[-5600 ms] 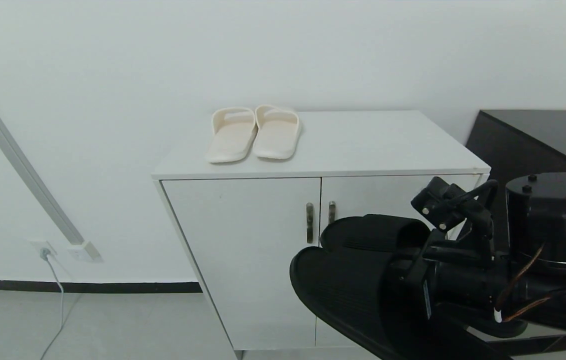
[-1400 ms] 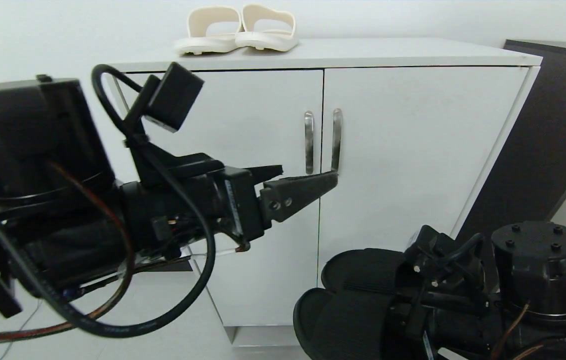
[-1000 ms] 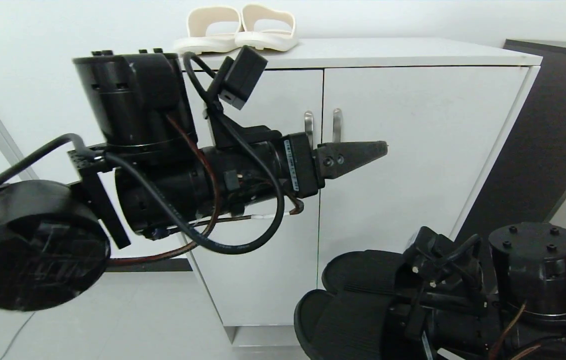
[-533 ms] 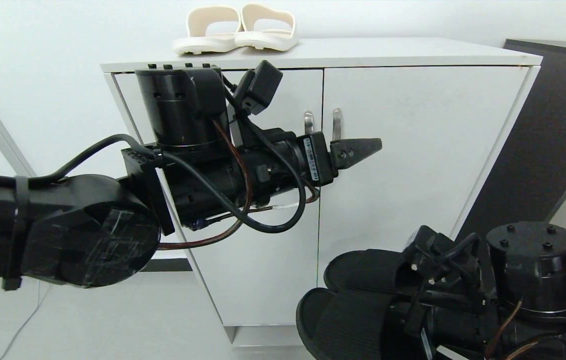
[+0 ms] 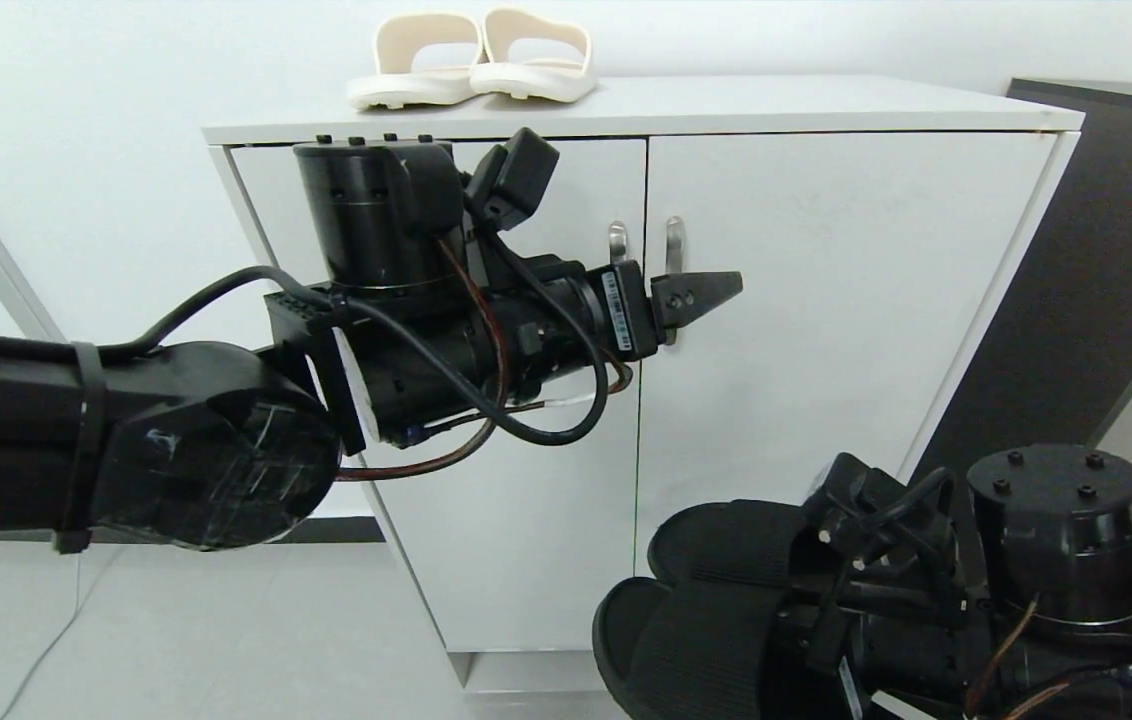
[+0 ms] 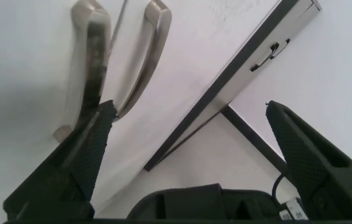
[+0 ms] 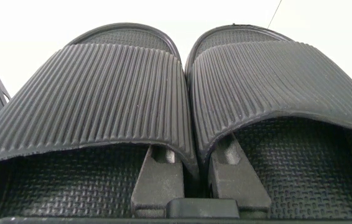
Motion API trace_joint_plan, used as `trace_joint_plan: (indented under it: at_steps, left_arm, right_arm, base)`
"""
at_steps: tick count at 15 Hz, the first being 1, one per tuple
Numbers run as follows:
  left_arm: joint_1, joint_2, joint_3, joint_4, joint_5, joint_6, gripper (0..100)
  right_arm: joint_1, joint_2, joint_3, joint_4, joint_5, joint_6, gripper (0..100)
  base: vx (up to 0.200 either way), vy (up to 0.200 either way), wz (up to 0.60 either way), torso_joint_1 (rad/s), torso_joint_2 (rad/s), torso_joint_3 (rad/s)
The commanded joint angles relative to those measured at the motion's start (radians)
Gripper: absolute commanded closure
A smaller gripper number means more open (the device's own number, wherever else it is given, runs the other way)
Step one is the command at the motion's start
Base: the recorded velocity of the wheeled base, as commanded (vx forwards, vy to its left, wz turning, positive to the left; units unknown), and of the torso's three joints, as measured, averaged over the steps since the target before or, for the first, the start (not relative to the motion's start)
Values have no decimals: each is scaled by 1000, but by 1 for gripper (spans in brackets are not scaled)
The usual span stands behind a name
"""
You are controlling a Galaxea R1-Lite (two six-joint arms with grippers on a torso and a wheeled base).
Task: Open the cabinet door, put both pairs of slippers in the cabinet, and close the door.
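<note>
Hovering with its fingers spread apart, the left gripper (image 5: 716,288) is pointing at the slim metal bar handles (image 5: 674,245) where the doors of the white two-door cabinet (image 5: 826,300) are meeting, both shut. Risk, as I judge it: the handles are sitting so close together that a finger could be hooking both or slipping off. The right gripper (image 7: 194,177) is clamping the black ribbed rubber slippers (image 5: 716,600) low before the right door, possibly blocking its swing. The cream foam slippers (image 5: 474,60) are lying side by side on the cabinet top.
</note>
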Motion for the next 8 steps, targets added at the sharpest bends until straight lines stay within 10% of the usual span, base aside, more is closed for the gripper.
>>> trace_joint_plan:
  at_steps: [1,8]
  left_arm:
    - [4,27,-21,-1,5,0,0]
    - [4,104,-121,26,45,3,0]
  right_arm:
    - [0,5,1,-1,-1,-1,100]
    - [0,7,2,-1,1,-1,100]
  base:
    - [0,0,0,0,0,0]
    - [0,0,0,0,0,0]
